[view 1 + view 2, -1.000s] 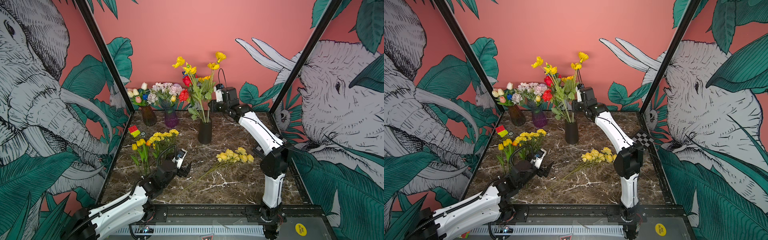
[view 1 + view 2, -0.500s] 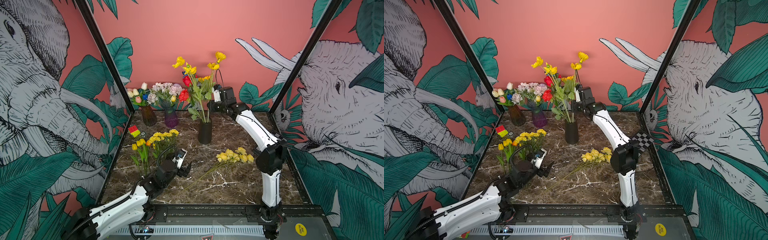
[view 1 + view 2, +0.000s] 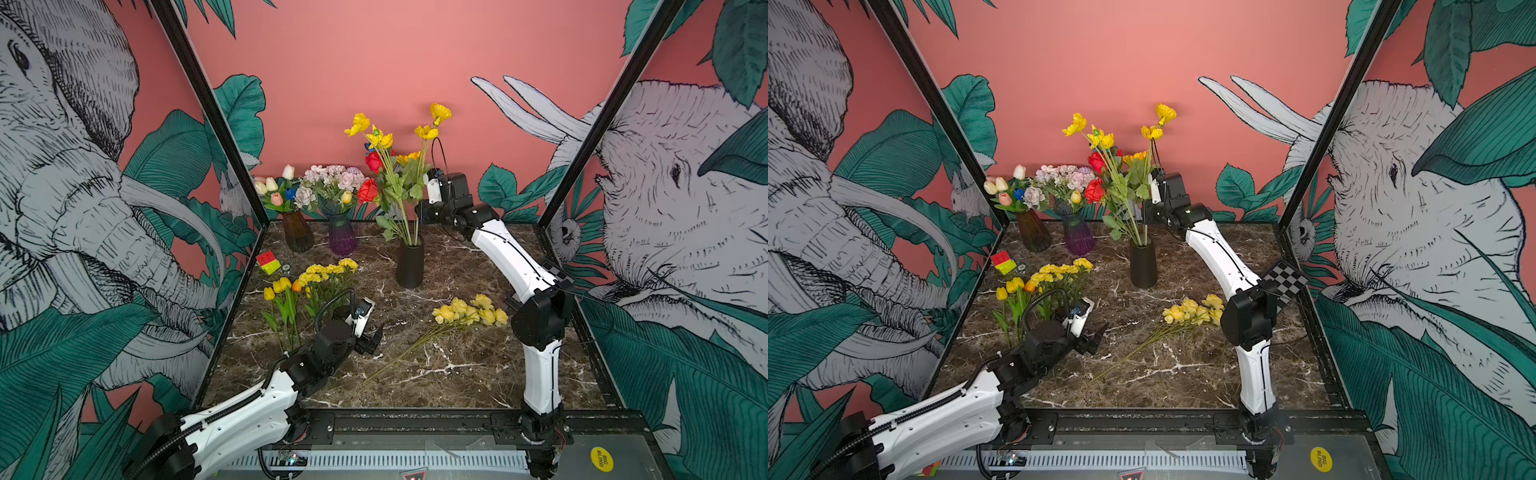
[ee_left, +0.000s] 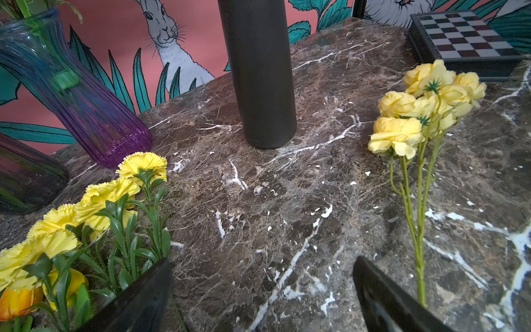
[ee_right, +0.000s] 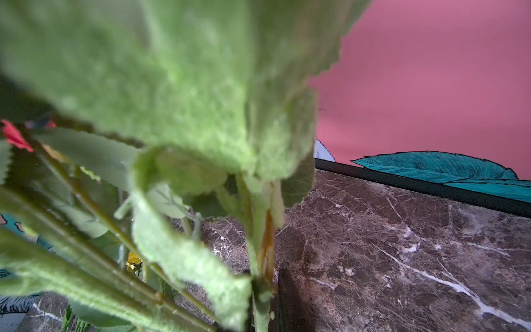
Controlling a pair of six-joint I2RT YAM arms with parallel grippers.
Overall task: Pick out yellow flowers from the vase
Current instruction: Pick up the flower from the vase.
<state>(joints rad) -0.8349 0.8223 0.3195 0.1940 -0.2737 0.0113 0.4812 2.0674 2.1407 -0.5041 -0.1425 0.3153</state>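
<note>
I see the right arm standing upright from its base, folded at the elbow (image 3: 538, 316), with the white forearm sloping up and back toward the black vase (image 3: 409, 266). Its wrist is turned in toward the bouquet, and the right gripper (image 3: 420, 212) sits among the stems just above the vase's rim, on that arm's own side of the vase. In the right wrist view, blurred green leaves fill most of the frame. 1 stem (image 5: 260, 287) runs down beside a dark finger (image 5: 290, 301), but I cannot tell whether the pincer is pinching it.

The tall yellow flowers (image 3: 427, 132) stand in the black vase with the red roses (image 3: 368, 191), their heads well above the gripper.

The left arm stretches low over the marble table (image 3: 457, 374), well in front of the vase. The left gripper (image 3: 370, 337) is spread wide and empty, with both fingertips (image 4: 161, 270) apart in the left wrist view.

A bunch of yellow roses (image 3: 469, 311) lies flat in front of the vase on the right arm's side. The yellow carnations (image 3: 328, 270) and yellow tulips (image 3: 279, 286) lie in front of it on the left arm's side. The purple vase (image 3: 343, 239) stands near it on that same side
</note>
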